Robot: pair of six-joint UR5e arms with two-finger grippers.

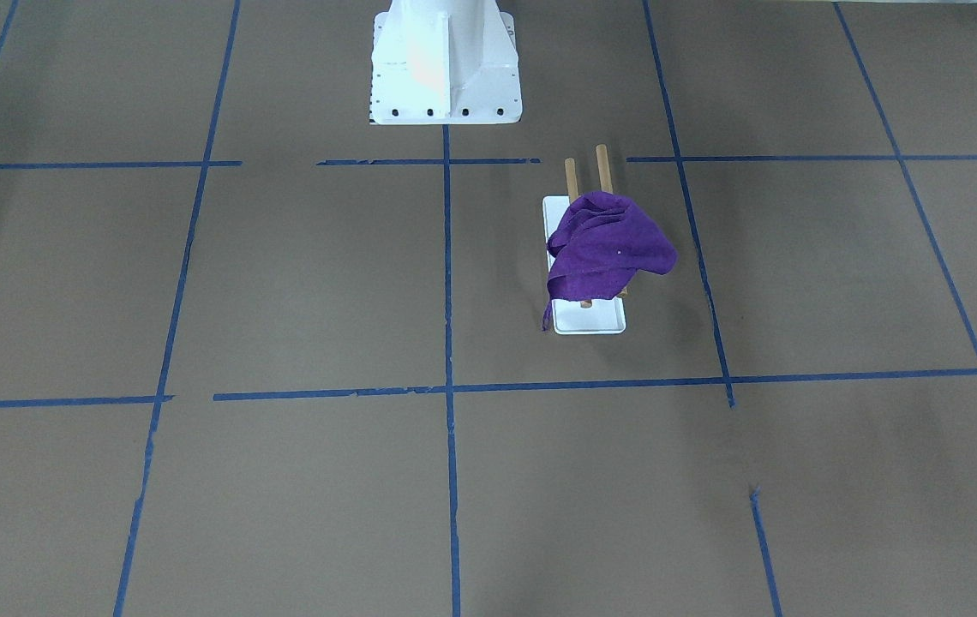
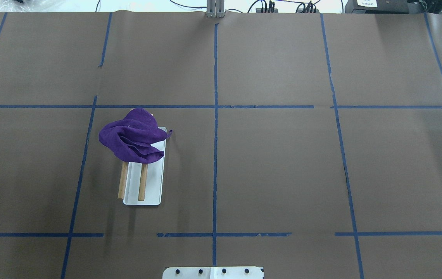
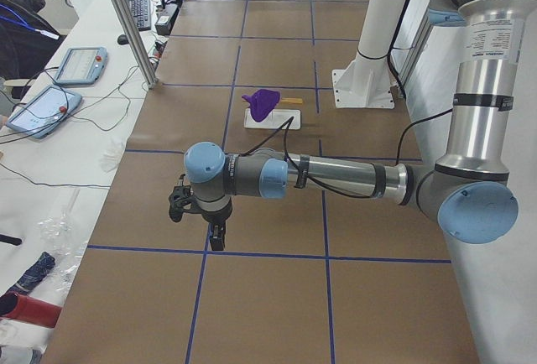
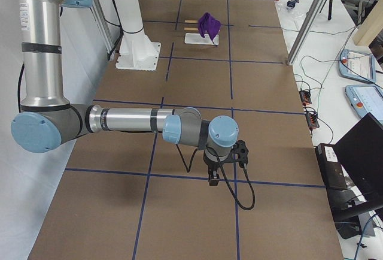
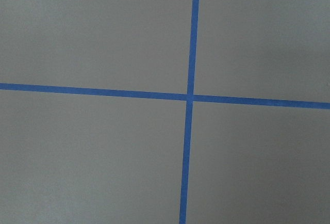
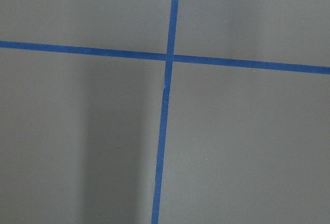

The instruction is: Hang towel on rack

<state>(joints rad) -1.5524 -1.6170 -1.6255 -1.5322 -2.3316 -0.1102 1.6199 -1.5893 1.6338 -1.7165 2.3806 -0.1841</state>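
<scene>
A purple towel [image 1: 604, 248] lies bunched over one end of the rack's two wooden rods [image 1: 602, 167], above the rack's flat white base [image 1: 591, 319]. In the overhead view the towel [image 2: 133, 135] covers the far end of the rack [image 2: 153, 186]. The left gripper [image 3: 216, 238] shows only in the exterior left view, far from the rack [image 3: 284, 118], pointing down over the table; I cannot tell whether it is open or shut. The right gripper [image 4: 213, 179] shows only in the exterior right view, far from the towel [image 4: 209, 24]; I cannot tell its state either. Both wrist views show only table.
The table is covered in brown paper with a grid of blue tape lines [image 2: 215, 155]. The large white robot pedestal [image 1: 446, 68] stands at the robot's edge of the table. Tablets and cables [image 3: 71, 66] lie on a side bench beyond the table.
</scene>
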